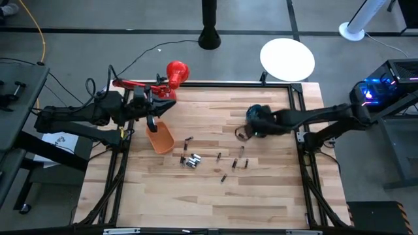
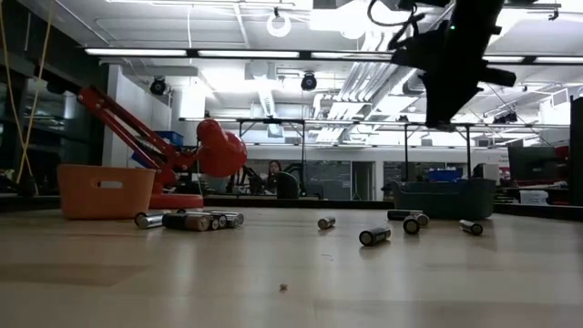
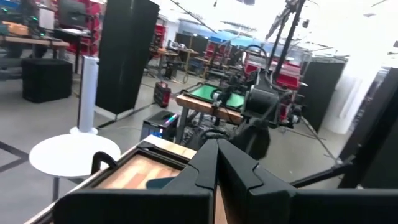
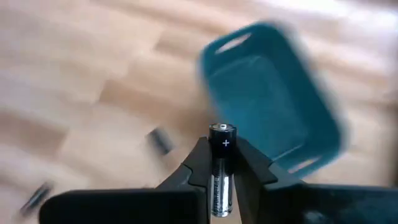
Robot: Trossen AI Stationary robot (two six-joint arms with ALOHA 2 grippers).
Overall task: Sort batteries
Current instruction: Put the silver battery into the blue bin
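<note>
Several small batteries [image 1: 191,160] lie scattered on the wooden table's middle, also seen in the low view as batteries [image 2: 374,236] lying on their sides. The orange bin [image 1: 160,139] stands left of them and the teal bin [image 1: 259,112] to their right. My right gripper [image 4: 222,149] hovers high beside the teal bin [image 4: 273,99], shut on one battery [image 4: 221,177]. My left gripper [image 3: 216,149] is shut on nothing and points level across the table; in the high view the left gripper [image 1: 151,123] is over the orange bin's far end. My right gripper pinches one dark-and-silver battery by its body [image 4: 222,163] between the two fingers. The battery lies along the fingers, and its plus end [image 4: 222,132] sticks out past the fingertips. It is lifted clear of the table, with the fingers pointing down from above.
A red desk lamp [image 1: 171,77] stands at the table's far left corner, behind the orange bin. A white round table [image 1: 287,59] and a black post [image 1: 209,36] stand beyond the far edge. The near half of the table top [image 1: 209,202] is bare wood.
</note>
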